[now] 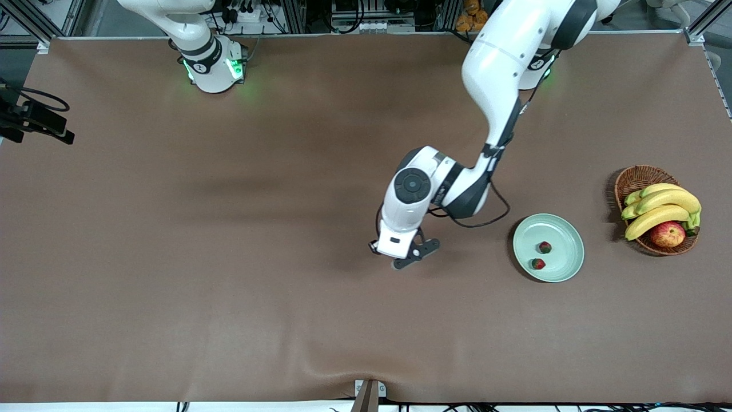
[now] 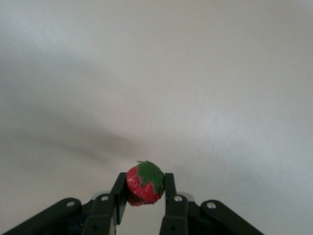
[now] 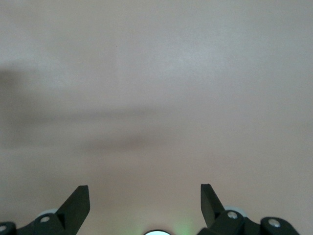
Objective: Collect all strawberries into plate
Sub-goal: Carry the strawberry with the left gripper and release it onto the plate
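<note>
In the left wrist view a small red strawberry [image 2: 143, 185] with a green leafy cap sits clamped between the fingers of my left gripper [image 2: 145, 184]. In the front view that gripper [image 1: 407, 258] hangs low over the bare middle of the table, and the hand hides the berry it holds. The pale mint-green plate [image 1: 566, 232] lies toward the left arm's end of the table. On the plate rest two strawberries [image 1: 545, 247] [image 1: 537, 264]. My right gripper [image 3: 145, 196] stands open over bare tabletop with nothing between its fingers; the front view shows that arm's base, and the gripper at the left edge.
A brown wicker basket [image 1: 636, 175] with bananas [image 1: 663, 209] and a red-yellow apple [image 1: 667, 234] stands beside the plate, closer to the table's end. A black cable [image 1: 486, 220] loops from the left wrist.
</note>
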